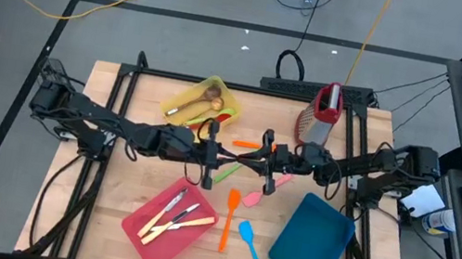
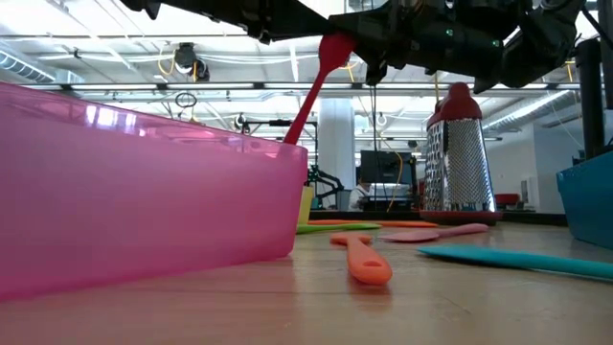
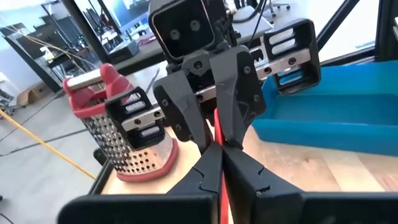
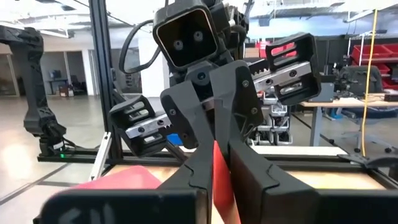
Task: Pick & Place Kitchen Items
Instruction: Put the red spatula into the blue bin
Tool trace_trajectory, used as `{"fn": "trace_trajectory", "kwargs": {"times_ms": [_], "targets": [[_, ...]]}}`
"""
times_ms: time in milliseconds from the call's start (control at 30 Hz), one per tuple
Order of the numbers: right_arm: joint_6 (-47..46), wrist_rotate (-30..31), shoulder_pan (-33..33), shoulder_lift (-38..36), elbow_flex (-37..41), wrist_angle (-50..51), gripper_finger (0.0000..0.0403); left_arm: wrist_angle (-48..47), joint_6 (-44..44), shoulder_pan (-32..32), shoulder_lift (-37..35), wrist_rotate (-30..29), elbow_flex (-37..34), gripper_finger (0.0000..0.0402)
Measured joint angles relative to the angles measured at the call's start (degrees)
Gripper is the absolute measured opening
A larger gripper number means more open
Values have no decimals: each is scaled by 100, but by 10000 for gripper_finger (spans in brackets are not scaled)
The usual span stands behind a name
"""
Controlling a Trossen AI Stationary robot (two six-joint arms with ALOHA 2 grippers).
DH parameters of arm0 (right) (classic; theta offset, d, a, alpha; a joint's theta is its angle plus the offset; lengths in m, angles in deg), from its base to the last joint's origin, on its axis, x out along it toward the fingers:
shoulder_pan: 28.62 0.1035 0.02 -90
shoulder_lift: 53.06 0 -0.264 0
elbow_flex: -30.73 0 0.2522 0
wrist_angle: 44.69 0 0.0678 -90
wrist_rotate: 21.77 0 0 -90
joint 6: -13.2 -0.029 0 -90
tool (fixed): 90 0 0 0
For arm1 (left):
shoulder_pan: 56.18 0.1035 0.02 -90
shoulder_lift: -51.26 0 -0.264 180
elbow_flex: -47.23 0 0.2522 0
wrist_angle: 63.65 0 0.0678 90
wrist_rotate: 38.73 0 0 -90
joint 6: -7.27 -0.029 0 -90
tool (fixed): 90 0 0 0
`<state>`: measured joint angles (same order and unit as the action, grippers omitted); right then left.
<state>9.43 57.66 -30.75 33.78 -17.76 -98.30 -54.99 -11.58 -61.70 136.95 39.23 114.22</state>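
Observation:
A red slim utensil [image 2: 311, 91] hangs between my two grippers, which meet fingertip to fingertip above the table's middle. My left gripper [image 1: 231, 160] is shut on the utensil, which shows as a red strip between its fingers in the left wrist view [image 3: 219, 186]. My right gripper [image 1: 249, 161] faces it and is shut on the same utensil [image 4: 222, 177]. An orange spatula [image 1: 228, 219], a blue spatula [image 1: 253, 251], a pink spoon [image 1: 263, 191] and a green utensil [image 1: 225, 174] lie flat on the table. My left gripper pinches the red utensil [image 3: 218, 177] between its two fingers, coming level from the table's left. My right gripper pinches the same utensil [image 4: 219, 163] between its two fingers, coming level from the table's right, close to the left fingertips. The wide end [image 2: 335, 48] is up at the grippers. The handle [image 2: 299, 120] slants down, its lower end hidden behind the pink tray.
A yellow tray [image 1: 181, 102] with wooden spoons stands at the back. A pink-red tray [image 1: 139, 227] with pale-handled cutlery is near the front left, and a blue tray [image 1: 311, 242] near the front right. A metal grater [image 1: 322, 117] with a red handle stands at the back right.

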Motion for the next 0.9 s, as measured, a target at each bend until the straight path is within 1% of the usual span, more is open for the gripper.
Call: {"fn": "trace_trajectory", "kwargs": {"times_ms": [67,133,233,400,533,667,767,833,900], "targets": [[-17,23,11,-15,53,30,24,-156,88,12,0,4,12,21],[-83,42,11,-23,112,37,9,-329,238,13,0,-28,13,31],[-162,17,9,-124,213,123,7,-551,404,13,-10,-163,18,34],[-171,8,20,-219,345,160,7,-577,443,23,-13,-209,20,24],[-325,11,35,-433,502,268,7,-614,455,15,-13,-532,19,10],[-769,-31,38,-958,670,756,7,-735,487,26,-11,-820,17,4],[-1339,-387,31,-1474,722,1322,7,-773,548,18,-9,-865,13,14],[-1807,-821,35,-1870,711,1689,8,-786,568,17,-9,-902,13,21],[-2252,-1208,38,-2189,714,1753,8,-825,569,20,-9,-910,13,24]]}}
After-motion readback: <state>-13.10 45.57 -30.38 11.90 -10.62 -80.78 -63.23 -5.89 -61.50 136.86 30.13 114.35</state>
